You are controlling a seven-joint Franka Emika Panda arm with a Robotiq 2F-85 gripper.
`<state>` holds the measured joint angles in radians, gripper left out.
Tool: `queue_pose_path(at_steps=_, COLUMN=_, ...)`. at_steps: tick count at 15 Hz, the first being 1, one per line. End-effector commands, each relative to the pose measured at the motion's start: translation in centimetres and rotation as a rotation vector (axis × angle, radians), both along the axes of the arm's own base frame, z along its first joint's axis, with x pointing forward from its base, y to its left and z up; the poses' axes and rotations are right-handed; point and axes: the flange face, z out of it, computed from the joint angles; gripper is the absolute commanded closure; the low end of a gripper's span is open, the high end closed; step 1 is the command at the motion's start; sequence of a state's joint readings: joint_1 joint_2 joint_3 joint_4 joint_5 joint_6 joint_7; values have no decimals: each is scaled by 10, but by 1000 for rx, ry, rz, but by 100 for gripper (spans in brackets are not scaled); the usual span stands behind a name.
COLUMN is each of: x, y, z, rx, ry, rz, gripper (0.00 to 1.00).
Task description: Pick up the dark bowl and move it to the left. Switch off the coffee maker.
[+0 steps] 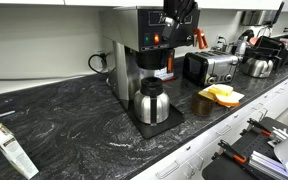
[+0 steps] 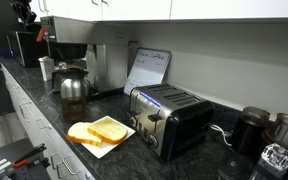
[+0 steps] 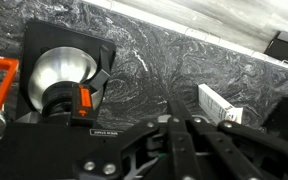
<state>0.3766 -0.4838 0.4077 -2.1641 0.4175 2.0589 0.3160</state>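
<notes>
The gripper (image 3: 185, 138) comes in from the near edge, dark, and its jaw gap is unclear. Just left of it the coffee maker (image 3: 96, 122) shows a lit orange switch (image 3: 84, 103). Beyond that, a steel carafe (image 3: 66, 68) stands on a black base (image 3: 36, 40). A white box (image 3: 220, 103) lies to the right on the marbled counter (image 3: 174, 60).

jaws: dark blur, gap unreadable | dark bowl (image 1: 200, 104): detail too small
</notes>
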Motion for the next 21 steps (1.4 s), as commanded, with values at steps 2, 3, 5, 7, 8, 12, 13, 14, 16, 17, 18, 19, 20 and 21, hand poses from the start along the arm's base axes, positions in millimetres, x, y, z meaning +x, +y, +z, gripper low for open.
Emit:
queue_pose_path(at_steps=2, x=4, y=3, z=-3, rx=-5, ry=-13, rz=-50, gripper=100)
queue_pose_path(at_steps=3, x=6, y=2, z=-5, rx=-12, ry=-14, rz=-63, gripper=100)
queue_pose_path(at_steps=5, x=9, y=0, z=-9, rx=-29, ry=-15, rz=-92, gripper=100)
queue_pose_path(at_steps=7, x=12, y=-1, z=-12, rx=-40, ry=-23, rz=-118, gripper=100)
queue_pose_path(at_steps=8, x=13, y=0, z=-12, rx=-41, ry=-31, rz=-128, gripper=100)
queue_pose_path(at_steps=12, x=18, y=2, z=-13, rx=-51, ry=-60, rz=-155, gripper=100)
queue_pose_path(at_steps=13, x=19, y=3, z=-12, rx=-55, ry=-74, rz=-165, gripper=100)
queue_pose_path(at_steps=14, x=20, y=2, z=-11, rx=-53, ry=-88, rz=-180, gripper=100)
queue_pose_path(at_steps=16, x=23, y=0, z=-9, rx=-56, ry=-114, rz=-209, gripper=100)
queue_pose_path(at_steps=17, x=25, y=0, z=-8, rx=-51, ry=-125, rz=-220, gripper=100)
queue_pose_path(at_steps=18, x=26, y=2, z=-8, rx=-45, ry=-132, rz=-227, gripper=100)
queue_pose_path(at_steps=19, x=26, y=3, z=-8, rx=-45, ry=-130, rz=-229, gripper=100)
queue_pose_path(at_steps=20, x=26, y=5, z=-9, rx=-45, ry=-127, rz=-231, gripper=100)
queue_pose_path(at_steps=21, x=25, y=5, z=-10, rx=-45, ry=-126, rz=-234, gripper=100)
